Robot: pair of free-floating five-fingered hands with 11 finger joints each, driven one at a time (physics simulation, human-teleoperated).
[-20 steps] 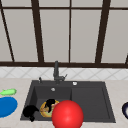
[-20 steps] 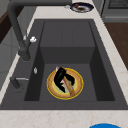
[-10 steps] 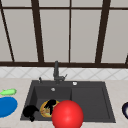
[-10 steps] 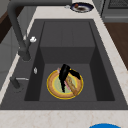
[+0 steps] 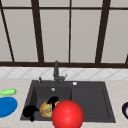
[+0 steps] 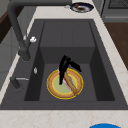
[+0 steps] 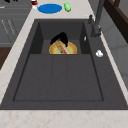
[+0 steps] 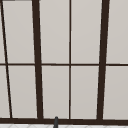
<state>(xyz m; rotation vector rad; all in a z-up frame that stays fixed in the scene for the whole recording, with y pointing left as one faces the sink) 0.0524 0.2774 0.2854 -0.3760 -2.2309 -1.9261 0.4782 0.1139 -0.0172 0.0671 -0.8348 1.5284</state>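
Note:
A yellow-rimmed plate (image 6: 53,87) with a green middle lies on the floor of the sink's left basin (image 6: 67,53), and a sausage-like piece of food (image 6: 71,83) rests on it. My right hand (image 6: 64,67) stands upright over the plate, straight fingers pointing down onto the food and thumb sticking out sideways. The same right hand (image 5: 52,100) shows above the plate (image 5: 45,110) in the front view, and the right hand (image 7: 61,38) arches over the plate's far side (image 7: 71,49) in the right side view. My left hand (image 5: 30,111) hangs at the sink's front left corner, touching nothing.
A big red ball (image 5: 67,115) sits before the sink's front edge and hides part of the plate. A blue plate (image 5: 7,106) and a green vegetable (image 5: 8,92) lie on the left counter. A dark bowl (image 5: 125,110) stands at the right. The faucet (image 5: 56,71) rises behind the sink.
My right hand has turned from lying spread over the plate to standing upright, fingers pointing down onto the food. The left hand and the ball have stayed put.

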